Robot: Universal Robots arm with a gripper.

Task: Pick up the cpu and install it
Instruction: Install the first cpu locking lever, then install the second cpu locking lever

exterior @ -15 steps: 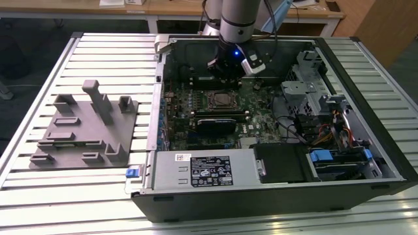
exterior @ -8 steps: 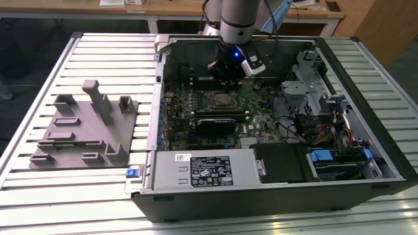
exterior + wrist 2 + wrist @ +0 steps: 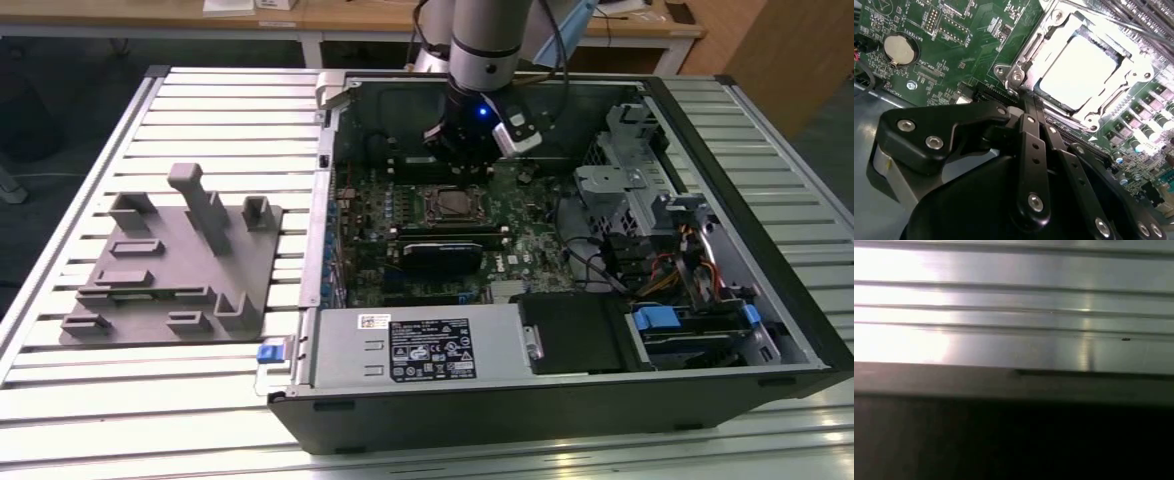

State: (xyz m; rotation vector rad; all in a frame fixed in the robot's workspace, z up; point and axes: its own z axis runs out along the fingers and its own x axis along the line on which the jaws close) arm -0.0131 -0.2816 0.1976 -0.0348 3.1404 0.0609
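Observation:
The cpu [image 3: 1079,70], a bright silvery-white square, lies flat inside the metal-framed motherboard socket [image 3: 1019,75]. In the second wrist view my gripper [image 3: 1028,102] has its two thin black fingers pressed together with nothing between them, the tips just beside the socket frame's edge. In the exterior view the arm reaches down into the open computer case, with the gripper [image 3: 465,165] hanging over the board just behind the socket [image 3: 451,204].
A grey plastic fixture block [image 3: 174,265] sits on the slatted table at the exterior view's left. Inside the case [image 3: 814,340] are a power supply [image 3: 427,345], a drive cage [image 3: 641,190] and cables. A coin battery [image 3: 900,48] sits on the board. The first wrist view looks at ribbed metal [image 3: 1014,315].

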